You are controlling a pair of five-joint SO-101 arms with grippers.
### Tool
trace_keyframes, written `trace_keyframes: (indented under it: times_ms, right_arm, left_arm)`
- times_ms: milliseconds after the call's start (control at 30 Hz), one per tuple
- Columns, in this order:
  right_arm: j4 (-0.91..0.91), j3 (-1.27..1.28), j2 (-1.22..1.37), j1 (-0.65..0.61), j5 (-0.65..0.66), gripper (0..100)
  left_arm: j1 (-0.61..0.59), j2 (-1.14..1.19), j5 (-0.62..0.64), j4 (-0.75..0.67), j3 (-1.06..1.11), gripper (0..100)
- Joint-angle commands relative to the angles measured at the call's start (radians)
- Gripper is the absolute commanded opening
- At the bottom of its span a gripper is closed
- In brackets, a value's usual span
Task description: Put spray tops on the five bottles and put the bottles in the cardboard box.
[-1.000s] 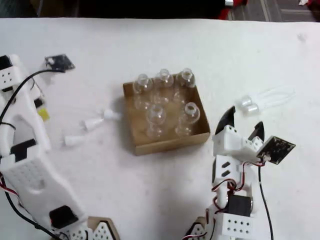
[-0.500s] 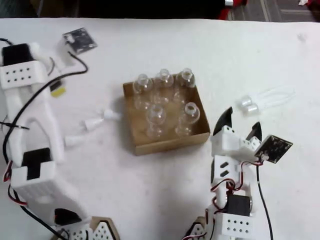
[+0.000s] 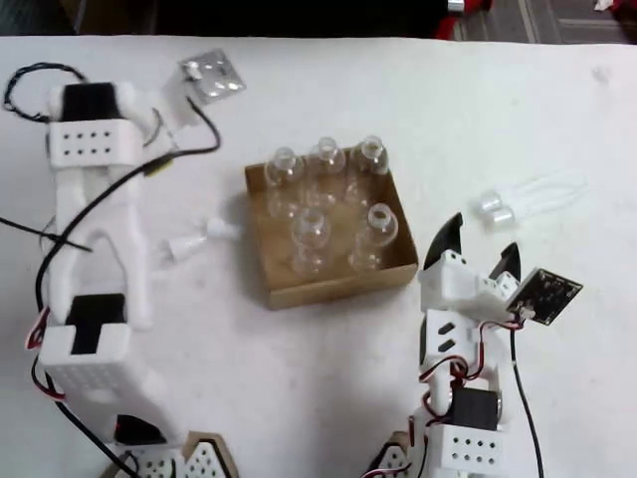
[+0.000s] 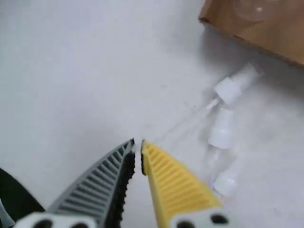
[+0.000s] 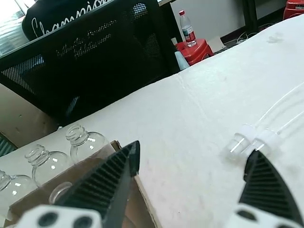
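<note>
- Left gripper (image 4: 137, 142): grey and yellow jaws together, tips all but touching. Nothing was between them. It hung over bare table (image 3: 328, 90), near a cluster of spray tops (image 4: 222, 133) but apart from them.
- Right gripper (image 5: 192, 151): black jaws wide apart, holding nothing and touching nothing. In the high view it sat just off the near right corner of the cardboard box (image 3: 338, 287), pointing away from its arm's base.
- The box stood mid-table, holding five clear bottles (image 3: 311, 229) upright: three along the far wall, two in front. All the necks were open and uncapped.
- Three spray tops lay loose on the table on the left arm's side of the box, strung in a rough line. The one nearest the box lay just beside its wall.
- Two more spray tops (image 3: 495, 208) lay side by side on the table beyond the right gripper, well apart from the box. Their thin clear dip tubes (image 3: 547, 189) trailed away from it.
- Left arm (image 3: 95, 249) covered most of its own gripper in the high view, and overlapped the spot where the spray top farthest from the box lay.
- In the right wrist view, the box's corner was partly hidden behind one jaw, and the bottles were cut off at the frame edge.
- Dip tubes on the three left-side tops were faint and hard to trace.
</note>
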Motion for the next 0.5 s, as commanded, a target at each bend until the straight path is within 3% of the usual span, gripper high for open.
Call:
trace_keyframes:
  times_ms: [0,133,267,467]
  right_arm:
    - [0.004,0.006,-0.010,0.002,-0.005,31.8]
    - [0.004,0.006,-0.010,0.002,-0.005,31.8]
    - [0.004,0.006,-0.010,0.002,-0.005,31.8]
    - [0.004,0.006,-0.010,0.002,-0.005,31.8]
  left_arm:
    - [0.102,-0.012,-0.078,0.028,0.028,4]
    - [0.137,0.061,-0.215,0.040,0.121,4]
    - [0.125,0.084,-0.236,0.041,0.172,4]
    - [0.108,0.085,-0.318,0.043,0.239,13]
